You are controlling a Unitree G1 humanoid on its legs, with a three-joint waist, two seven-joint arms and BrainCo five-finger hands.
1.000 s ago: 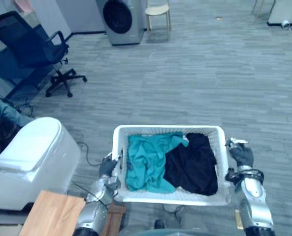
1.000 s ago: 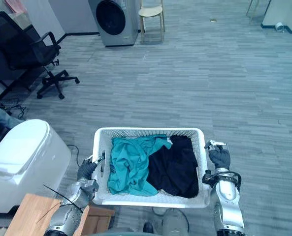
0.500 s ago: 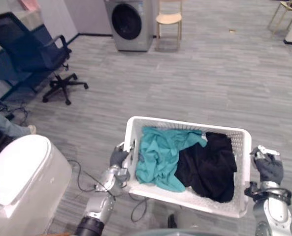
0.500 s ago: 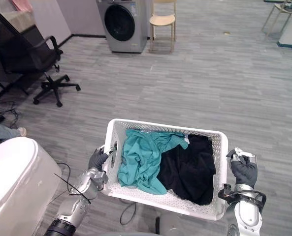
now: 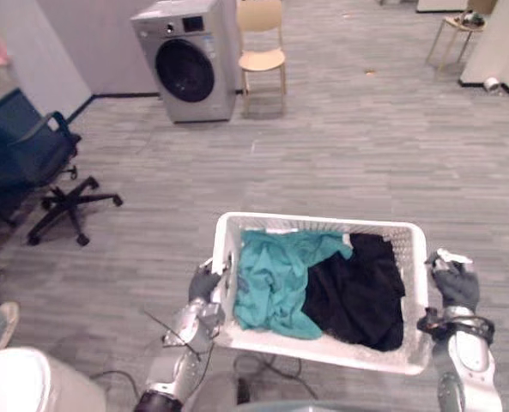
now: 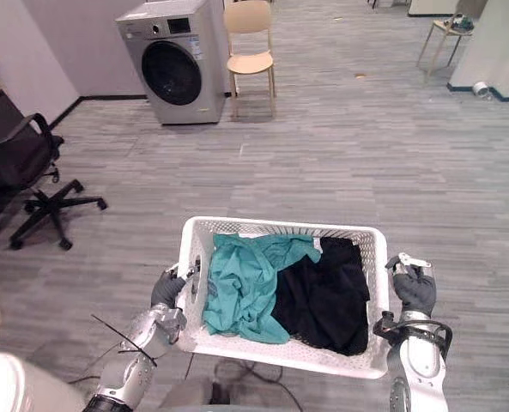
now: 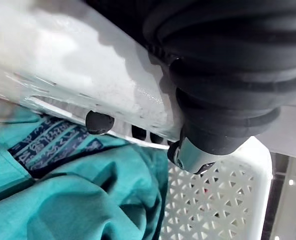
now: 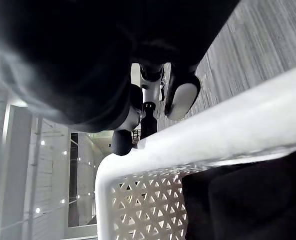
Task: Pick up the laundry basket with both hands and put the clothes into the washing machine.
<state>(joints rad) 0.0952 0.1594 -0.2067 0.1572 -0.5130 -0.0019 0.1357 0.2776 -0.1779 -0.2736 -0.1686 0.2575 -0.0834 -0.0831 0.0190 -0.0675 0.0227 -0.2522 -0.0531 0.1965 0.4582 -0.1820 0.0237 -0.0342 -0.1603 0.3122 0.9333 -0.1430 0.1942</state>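
I hold a white perforated laundry basket point(image 5: 318, 221) off the floor in front of me. A teal garment point(image 5: 275, 279) lies in its left half and a black garment point(image 5: 357, 287) in its right half. My left hand point(image 5: 205, 283) is curled round the basket's left rim, fingertips point(image 7: 99, 122) hooked through the handle slot above the teal garment point(image 7: 88, 200). My right hand point(image 5: 454, 287) grips the right rim point(image 8: 212, 145). A grey washing machine point(image 5: 185, 64) with a dark round door, shut, stands far ahead on the left.
A wooden chair point(image 5: 261, 43) stands right of the washer. A black office chair point(image 5: 31, 167) is at the left, a white toilet point(image 5: 31, 382) at the lower left. A small chair point(image 5: 460, 30) is far right. Open grey floor lies between me and the washer.
The camera has swung and the washing machine now shows larger and further left in the picture. The basket stays held in both hands. The white toilet has slid down out of the left.
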